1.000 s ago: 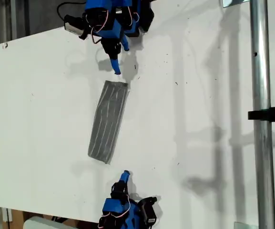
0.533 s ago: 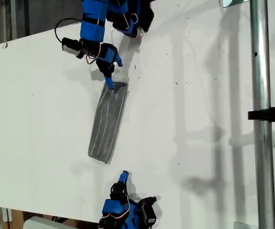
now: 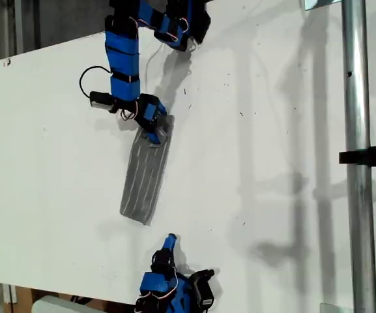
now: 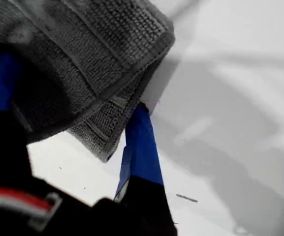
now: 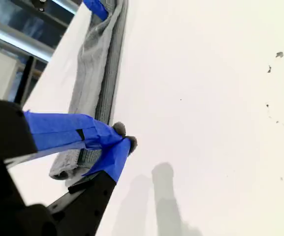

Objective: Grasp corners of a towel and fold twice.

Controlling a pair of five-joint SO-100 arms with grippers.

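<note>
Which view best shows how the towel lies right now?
The exterior view: the towel lies whole, a long folded strip, my first gripper at one end. The first wrist view shows only layered fabric at the jaws; the second wrist view shows it lengthwise behind my second gripper.

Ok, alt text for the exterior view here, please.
A grey striped towel, folded into a narrow strip, lies on a white table. My first gripper is down on its far end; my second gripper waits apart, off its near end.

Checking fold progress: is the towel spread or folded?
Folded: the towel lies as a narrow strip, with stacked layers at the end by my first gripper.
</note>
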